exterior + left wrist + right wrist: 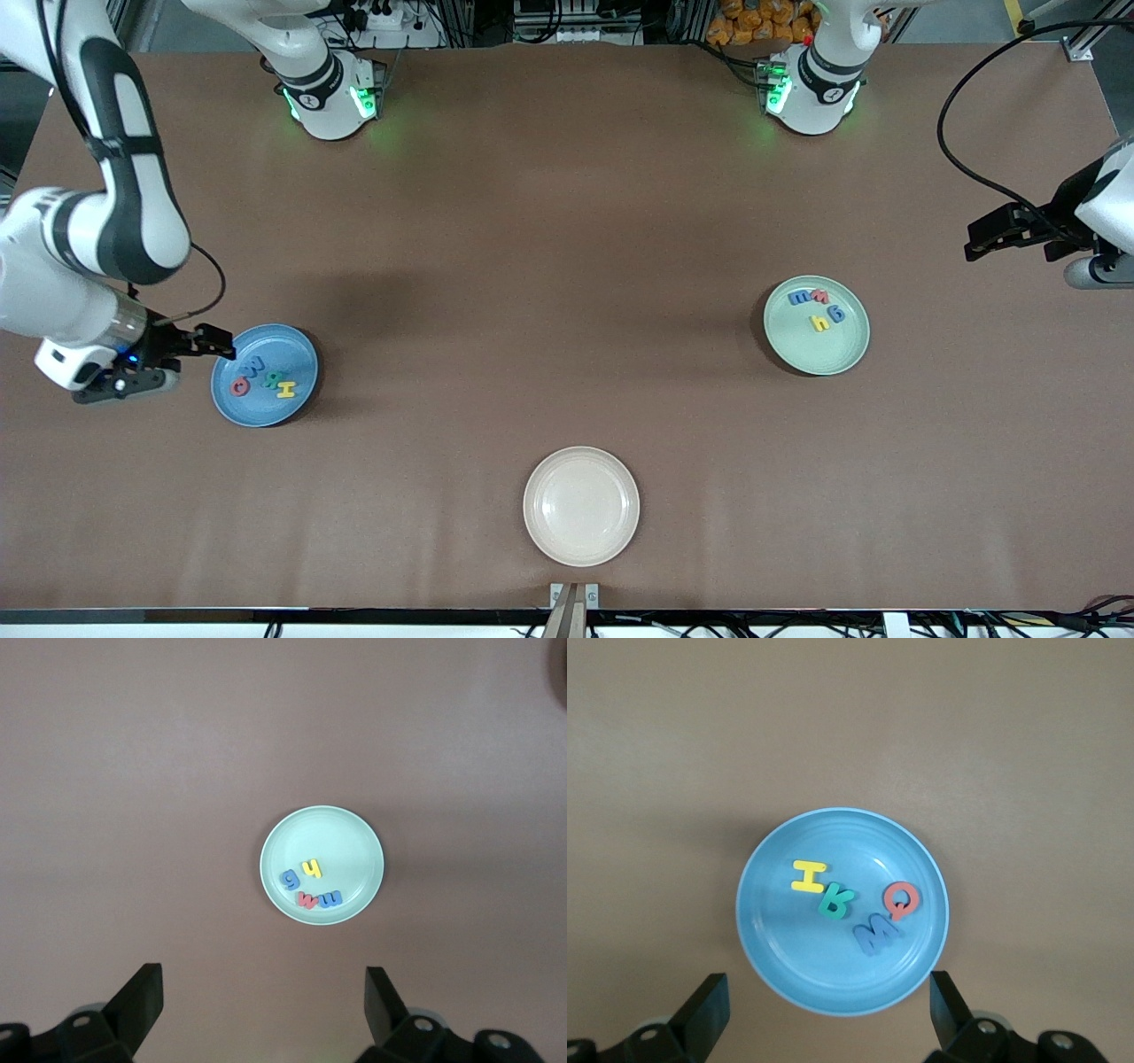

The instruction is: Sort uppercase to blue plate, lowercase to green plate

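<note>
Cream plate (580,505), round and glossy, lies nearest. Four foam capitals (855,904) lie flat in the smooth blue plate (297,350) under the right gripper (217,341), its fingers spread. Four lowercase (817,307) sit in the mint plate (837,350); the left gripper (992,237) waits nearby, spread and empty.

Three plates (580,505); four capitals (852,902); four lowercase letters (310,886).
</note>
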Controlling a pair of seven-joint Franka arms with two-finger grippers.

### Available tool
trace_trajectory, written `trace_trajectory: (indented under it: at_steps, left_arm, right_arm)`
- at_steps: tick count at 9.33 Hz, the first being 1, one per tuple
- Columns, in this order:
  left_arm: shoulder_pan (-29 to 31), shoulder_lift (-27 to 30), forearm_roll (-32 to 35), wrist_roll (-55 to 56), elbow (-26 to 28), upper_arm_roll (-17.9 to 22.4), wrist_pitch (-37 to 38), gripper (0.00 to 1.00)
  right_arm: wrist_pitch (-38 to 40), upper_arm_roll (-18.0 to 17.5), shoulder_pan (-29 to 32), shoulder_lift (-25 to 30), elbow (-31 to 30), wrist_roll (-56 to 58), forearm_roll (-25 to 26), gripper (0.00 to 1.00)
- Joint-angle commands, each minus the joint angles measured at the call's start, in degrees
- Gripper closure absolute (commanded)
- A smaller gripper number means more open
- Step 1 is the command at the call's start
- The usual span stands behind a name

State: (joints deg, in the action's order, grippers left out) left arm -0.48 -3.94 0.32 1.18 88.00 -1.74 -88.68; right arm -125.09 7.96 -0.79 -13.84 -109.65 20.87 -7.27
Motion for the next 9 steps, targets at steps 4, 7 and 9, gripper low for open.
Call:
trace_trajectory:
  at_steps: [4, 7, 9]
  left_arm:
    - [-0.14, 1.22, -0.23, -1.43, -0.01, 0.86, 0.44, 0.0]
    - [0.04, 1.13, -0.58, -1.53, -1.25, 0.86, 0.52, 0.0]
    - [-0.14, 1.3, -0.41, -1.35, -0.9, 0.77, 0.52, 0.0]
  right_arm:
    - [9.74, -5.77, 1.86, 14.1, 0.98, -8.56, 5.77, 0.0]
    - [18.78, -5.59, 0.79, 13.93, 9.59, -10.23, 6.66, 0.0]
    - [26.19, -5.85, 0.79, 13.75, 17.17, -11.98, 6.92, 0.0]
